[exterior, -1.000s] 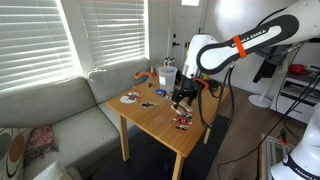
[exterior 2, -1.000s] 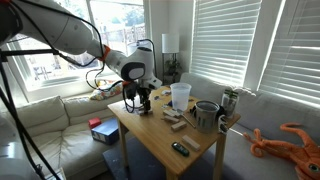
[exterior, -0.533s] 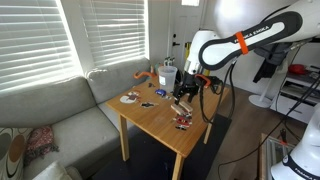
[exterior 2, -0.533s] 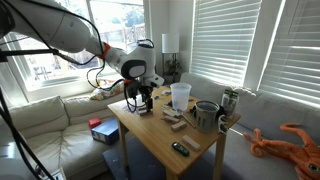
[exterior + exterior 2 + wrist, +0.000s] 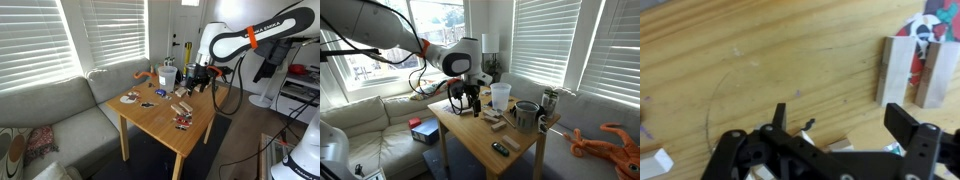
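Observation:
My gripper [image 5: 193, 86] [image 5: 470, 103] hangs open and empty a little above the wooden table [image 5: 155, 125] [image 5: 470, 140]. In the wrist view its two black fingers [image 5: 843, 120] are spread wide with bare tabletop between them. Two pale wooden blocks [image 5: 908, 70] stand side by side just ahead of the right finger. In both exterior views they [image 5: 181, 108] [image 5: 492, 116] lie on the table near the gripper. Another light block [image 5: 840, 146] is partly hidden under the gripper body. A small dark squiggle [image 5: 810, 124] lies on the wood.
A clear plastic cup [image 5: 166, 73] [image 5: 500, 95] stands close behind the gripper. A metal pot [image 5: 526, 114], a black remote [image 5: 500, 148], a plate with small items [image 5: 130, 98] and a colourful packet [image 5: 182, 122] share the table. A grey sofa [image 5: 50, 115] stands beside it.
The gripper has risen from just above the wooden blocks and moved toward the back of the table, near the cup. It stays open. Nothing on the table has moved.

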Action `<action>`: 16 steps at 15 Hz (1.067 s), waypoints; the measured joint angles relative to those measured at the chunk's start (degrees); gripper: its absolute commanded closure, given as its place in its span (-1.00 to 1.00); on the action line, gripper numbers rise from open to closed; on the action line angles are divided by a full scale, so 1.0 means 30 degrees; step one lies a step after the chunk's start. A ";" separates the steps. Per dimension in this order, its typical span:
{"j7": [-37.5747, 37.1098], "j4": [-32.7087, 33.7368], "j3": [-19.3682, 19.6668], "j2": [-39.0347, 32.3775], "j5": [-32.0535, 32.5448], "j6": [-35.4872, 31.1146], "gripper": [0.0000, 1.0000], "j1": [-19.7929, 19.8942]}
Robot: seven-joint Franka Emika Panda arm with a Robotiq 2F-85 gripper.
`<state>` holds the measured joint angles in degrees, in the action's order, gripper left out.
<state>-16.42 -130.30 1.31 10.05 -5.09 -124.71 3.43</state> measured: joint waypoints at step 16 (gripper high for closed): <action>0.1780 -0.1577 0.1819 0.0835 0.3207 -0.1051 -1.00 0.1707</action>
<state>-11.08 -135.03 6.77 12.55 4.53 -127.86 8.56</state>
